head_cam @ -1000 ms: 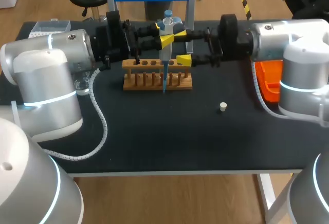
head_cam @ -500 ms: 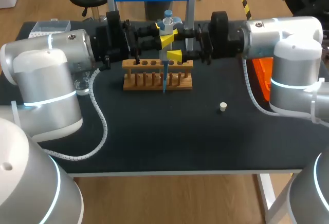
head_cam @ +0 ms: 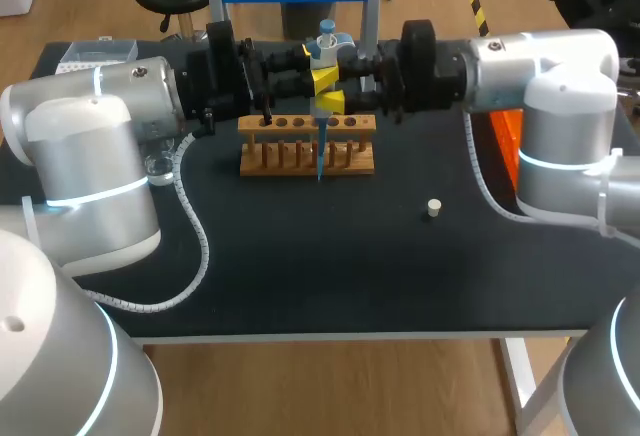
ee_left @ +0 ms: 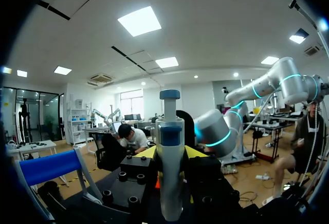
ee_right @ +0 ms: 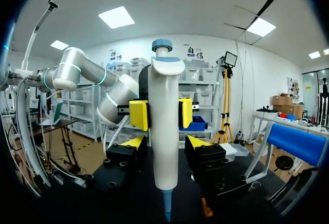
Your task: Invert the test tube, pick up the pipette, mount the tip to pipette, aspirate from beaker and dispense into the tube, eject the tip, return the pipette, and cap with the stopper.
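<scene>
A white pipette (head_cam: 324,56) with a blue plunger cap stands upright over the wooden tube rack (head_cam: 300,151). Its blue tip (head_cam: 320,161) points down in front of the rack. My left gripper (head_cam: 325,78) is shut on the pipette's upper body, and its yellow pads (ee_right: 138,115) press both sides. My right gripper (head_cam: 332,104) faces it from the right, just lower. Its fingers (ee_right: 134,142) stand on either side of the pipette's lower body (ee_right: 163,147) with small gaps, so it is open. In the left wrist view the pipette (ee_left: 169,167) fills the space between my left gripper (ee_left: 170,154) fingers.
A small white stopper (head_cam: 433,207) lies on the black table (head_cam: 330,266) to the right of the rack. A glass beaker (head_cam: 160,166) shows partly behind my left arm. A tip box (head_cam: 95,53) sits at the far left corner, and an orange bin (head_cam: 510,141) lies behind my right arm.
My right arm has moved left to the pipette and its fingers have narrowed around the lower body. The left arm and the pipette have stayed still.
</scene>
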Action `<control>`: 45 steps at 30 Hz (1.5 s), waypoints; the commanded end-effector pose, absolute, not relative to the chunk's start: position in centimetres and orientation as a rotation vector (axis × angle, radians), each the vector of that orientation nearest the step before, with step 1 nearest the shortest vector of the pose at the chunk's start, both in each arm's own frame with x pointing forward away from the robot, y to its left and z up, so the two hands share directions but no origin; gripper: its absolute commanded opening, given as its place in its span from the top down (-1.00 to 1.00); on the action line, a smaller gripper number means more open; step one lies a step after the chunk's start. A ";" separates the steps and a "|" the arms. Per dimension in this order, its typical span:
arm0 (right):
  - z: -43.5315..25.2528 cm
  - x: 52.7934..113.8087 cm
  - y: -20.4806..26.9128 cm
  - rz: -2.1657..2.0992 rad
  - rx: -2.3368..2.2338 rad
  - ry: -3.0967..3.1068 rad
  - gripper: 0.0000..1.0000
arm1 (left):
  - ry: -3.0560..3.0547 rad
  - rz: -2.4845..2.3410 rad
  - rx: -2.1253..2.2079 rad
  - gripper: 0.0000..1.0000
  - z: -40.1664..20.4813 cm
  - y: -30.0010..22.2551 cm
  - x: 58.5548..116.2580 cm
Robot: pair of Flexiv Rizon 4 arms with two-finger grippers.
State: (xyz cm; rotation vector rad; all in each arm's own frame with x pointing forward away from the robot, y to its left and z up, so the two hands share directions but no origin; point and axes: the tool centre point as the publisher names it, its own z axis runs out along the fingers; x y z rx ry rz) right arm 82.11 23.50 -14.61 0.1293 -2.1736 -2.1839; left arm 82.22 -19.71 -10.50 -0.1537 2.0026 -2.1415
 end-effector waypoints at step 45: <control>-14.5 82.0 24.1 -2.186 0.160 -2.153 1.00 | 1.999 -2.143 -0.154 1.00 -10.5 -19.8 82.2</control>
